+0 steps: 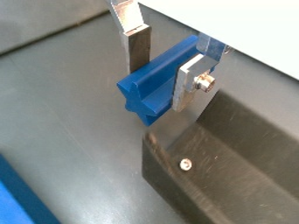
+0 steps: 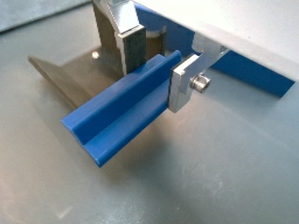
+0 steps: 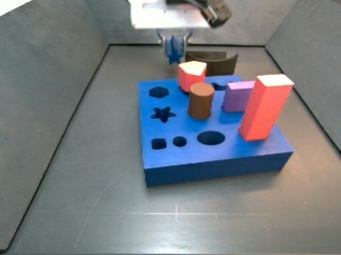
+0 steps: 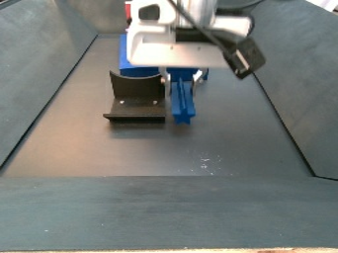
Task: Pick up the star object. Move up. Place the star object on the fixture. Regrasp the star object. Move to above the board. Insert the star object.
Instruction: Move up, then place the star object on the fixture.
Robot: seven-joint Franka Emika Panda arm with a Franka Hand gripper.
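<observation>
The star object [image 2: 117,114] sat clamped between my fingers [image 2: 187,83], a long blue bar gripped near one end and jutting out level beyond my gripper [image 2: 158,61] (its star profile showed plainly in a wrist view [image 1: 152,83]). Just beside it stood the fixture [image 4: 136,99]. The board [image 3: 213,149] lay nearer one side camera, pegs upright.

Soft even overhead light, faint shadows, low-resolution frames, wrist views slightly blurred, mild floor glare
</observation>
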